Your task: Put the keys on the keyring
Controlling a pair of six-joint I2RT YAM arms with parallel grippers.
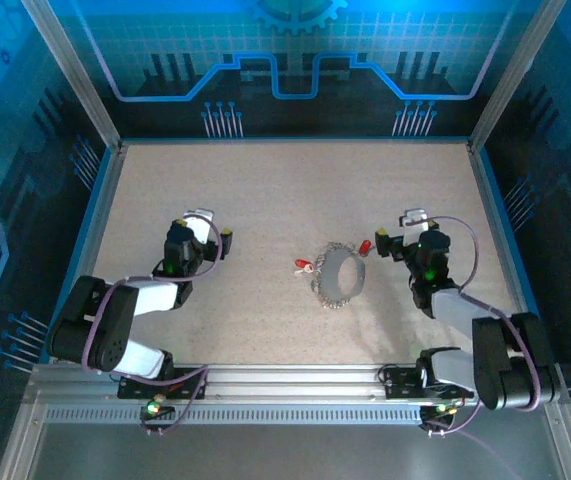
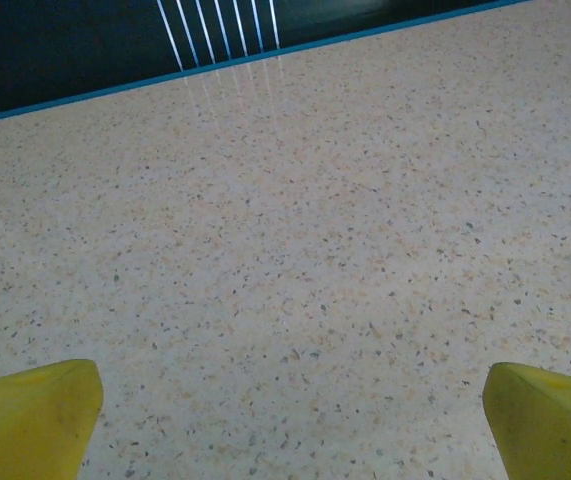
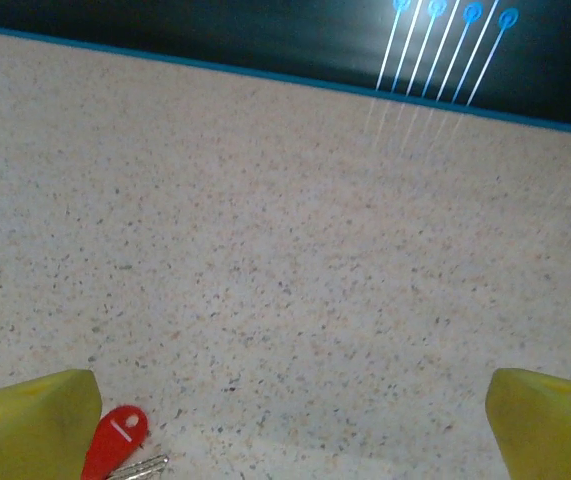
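Centrally on the speckled beige tabletop (image 1: 265,190) lies the keyring (image 1: 318,281), a broad, flat grey loop with small silvery metal clips along its outer edge. It lies flat, a little right of the middle, between the two arms. Two tiny keys with bright red heads and short silvery blades lie outside the loop. The first key (image 1: 303,266) sits just beside the keyring's left rim. It may be touching the rim, but from overhead it is too small to tell. The second key (image 1: 364,246) lies just off the loop's upper right, near the right gripper (image 1: 397,228).

The right gripper stands wide open just to the right of the keyring, its yellow-tipped fingers spread with nothing between them. In its wrist view the second key (image 3: 115,440) lies on the table just beside the inner edge of the left-hand yellow fingertip (image 3: 30,425). The red head is turned up and the silvery blade runs toward the bottom edge.

The left gripper (image 1: 210,226) is well apart from the keyring, off to the loop's left, its jaws likewise spread wide and empty. Its wrist view shows a yellow fingertip (image 2: 30,420) at each lower corner over bare speckled surface. A thin blue border strip (image 2: 365,32) and a dark wall lie beyond.
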